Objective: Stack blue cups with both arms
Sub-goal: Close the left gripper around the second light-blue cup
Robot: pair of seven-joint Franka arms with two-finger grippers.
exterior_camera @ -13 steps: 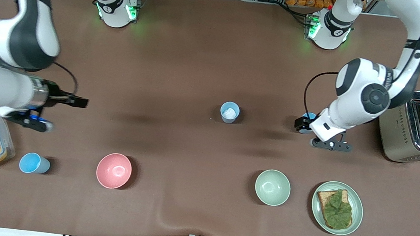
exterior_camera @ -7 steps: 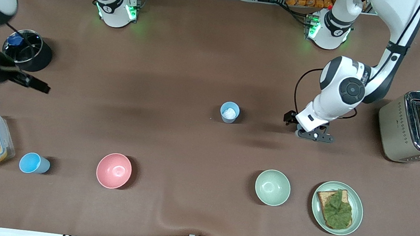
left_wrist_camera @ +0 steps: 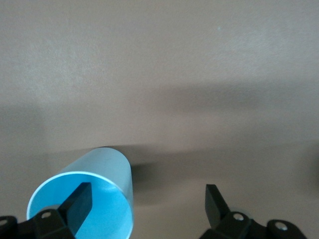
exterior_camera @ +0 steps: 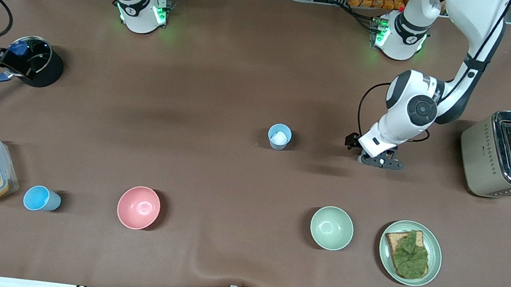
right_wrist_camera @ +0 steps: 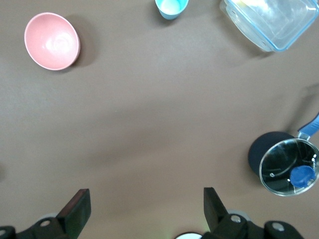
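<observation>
Right gripper (right_wrist_camera: 142,209) has withdrawn to 9 o'clock edge, open, empty. Left gripper (left_wrist_camera: 144,201) open, now near blue cup (left_wrist_camera: 87,196).

Two white jointed arms wearing dark grey joints and black pincers

The left arm (exterior_camera: 416,109) is showing glossy white shells, a round dark grey joint cap and a black cable looping beside its wrist; its round white base (exterior_camera: 400,32) is glowing green and carrying a black band. The right arm's base (exterior_camera: 140,7) is glowing green likewise. The left pincer (left_wrist_camera: 148,206) is showing two black angular fingers (left_wrist_camera: 79,201) on black mounts with small silver screws, and the right pincer (right_wrist_camera: 144,209) is looking the same.
</observation>
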